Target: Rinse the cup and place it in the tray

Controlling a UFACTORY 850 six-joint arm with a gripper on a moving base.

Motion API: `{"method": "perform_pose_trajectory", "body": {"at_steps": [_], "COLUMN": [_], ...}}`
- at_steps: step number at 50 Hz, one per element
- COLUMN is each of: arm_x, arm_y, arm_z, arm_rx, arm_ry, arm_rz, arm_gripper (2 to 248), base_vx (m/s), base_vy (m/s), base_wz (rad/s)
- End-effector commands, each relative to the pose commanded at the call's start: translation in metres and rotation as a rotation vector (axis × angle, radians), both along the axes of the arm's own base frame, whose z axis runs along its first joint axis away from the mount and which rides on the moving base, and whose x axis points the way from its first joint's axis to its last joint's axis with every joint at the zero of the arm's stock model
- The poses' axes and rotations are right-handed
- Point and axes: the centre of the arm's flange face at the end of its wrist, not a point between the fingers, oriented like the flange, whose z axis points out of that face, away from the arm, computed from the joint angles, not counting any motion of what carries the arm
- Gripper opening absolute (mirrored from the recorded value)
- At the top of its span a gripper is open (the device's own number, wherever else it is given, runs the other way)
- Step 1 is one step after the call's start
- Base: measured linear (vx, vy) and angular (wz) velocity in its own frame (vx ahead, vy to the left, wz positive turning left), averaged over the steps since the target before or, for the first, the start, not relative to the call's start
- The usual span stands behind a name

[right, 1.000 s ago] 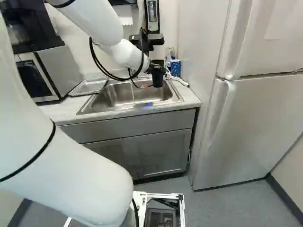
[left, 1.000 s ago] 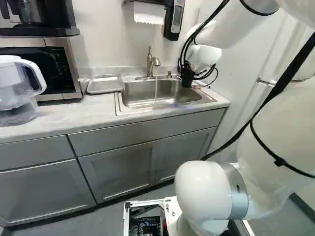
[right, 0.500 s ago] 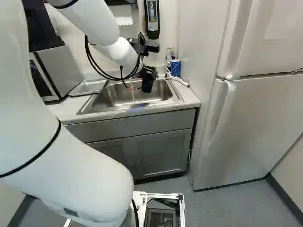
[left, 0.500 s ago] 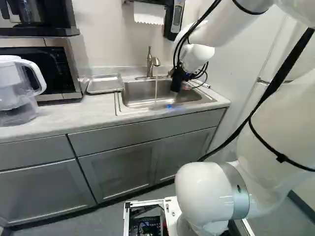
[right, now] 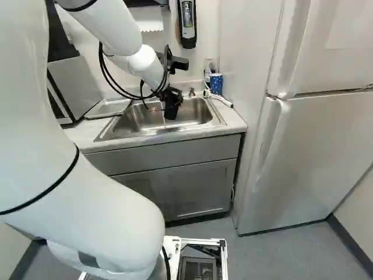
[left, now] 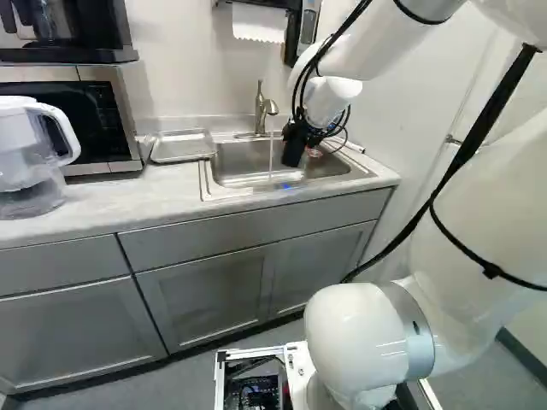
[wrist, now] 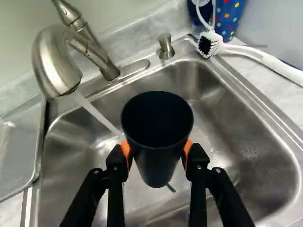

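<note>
In the left base view, the gripper (left: 296, 142) hangs over the sink (left: 229, 162), holding a dark, tilted cup (left: 292, 156). The tap (left: 261, 108) stands at the sink's twelve o'clock, with water (left: 271, 156) running down. On the tabletop (left: 94, 201), the metal tray (left: 182, 147) lies at the sink's nine o'clock, near a microwave (left: 128, 111) and a clear pitcher (left: 30, 162) at ten to nine o'clock.

In the right base view, a blue spotted container (right: 216, 84) stands at the sink's two o'clock, and a fridge (right: 315, 151) at three to four.

In the wrist view, the fingers (wrist: 116, 177) pinch the cup from both sides, its mouth towards the camera. Taking straight ahead of them as twelve, the tap is at ten to eleven o'clock and a scrub brush (wrist: 208, 46) at one. The water falls beside the cup; I can't tell whether they touch.
</note>
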Motion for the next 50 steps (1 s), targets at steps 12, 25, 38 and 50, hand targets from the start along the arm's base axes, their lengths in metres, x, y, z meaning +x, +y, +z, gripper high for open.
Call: {"method": "perform_pose_trajectory", "body": {"at_steps": [12,25,38,50], "arm_x": [-0.002,0.005,0.015,0.020], "arm_y": [0.004,0.016,0.032,0.039], "arm_z": [-0.003,-0.003,-0.002,-0.002], "arm_rx": [-0.010,-0.036,-0.062,-0.087], "arm_ry": [0.040,0.043,0.044,0.043], "arm_rz": [0.035,0.080,0.133,0.166], "arm_gripper": [122,122,122,122], "base_vx": [0.000,0.000,0.000,0.000], "base_vy": [0.000,0.000,0.000,0.000], "base_wz": [0.000,0.000,0.000,0.000]}}
